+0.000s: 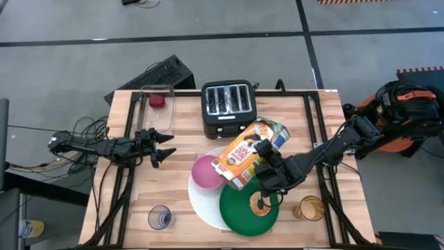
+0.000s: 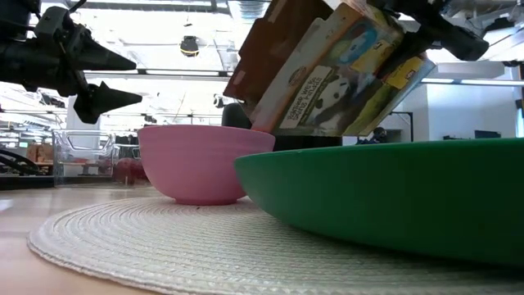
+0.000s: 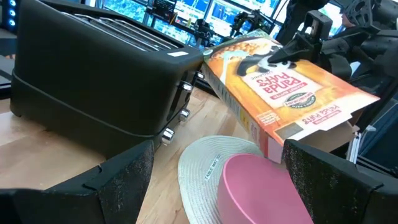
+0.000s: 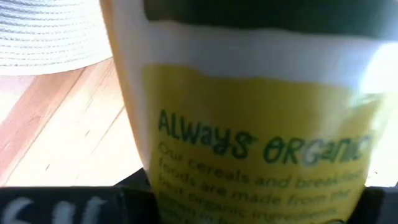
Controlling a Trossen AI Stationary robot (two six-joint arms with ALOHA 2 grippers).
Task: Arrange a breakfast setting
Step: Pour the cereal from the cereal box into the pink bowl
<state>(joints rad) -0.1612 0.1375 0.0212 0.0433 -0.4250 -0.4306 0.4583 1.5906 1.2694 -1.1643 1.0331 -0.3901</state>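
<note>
My right gripper is shut on an orange cereal box, tilted in the air above a small pink bowl. The bowl stands on a white round woven mat. A dark-green plate with a toasted bagel ring overlaps the mat's right side. My left gripper is open and empty, left of the bowl. A red food piece lies in a clear container. Clear tumblers stand near left and near right. No spoon is in view. My right gripper pinches the cereal box between its two fingers, one finger on the orange front face, the other hidden under the box. It comes slanting from the table's right. The box is lifted clear and tilted, its lower end over the pink bowl.
A black four-slot toaster stands at the far middle, just behind the cereal box. The clear container is at the far left. Bare wood lies between my left gripper and the near-left tumbler.
</note>
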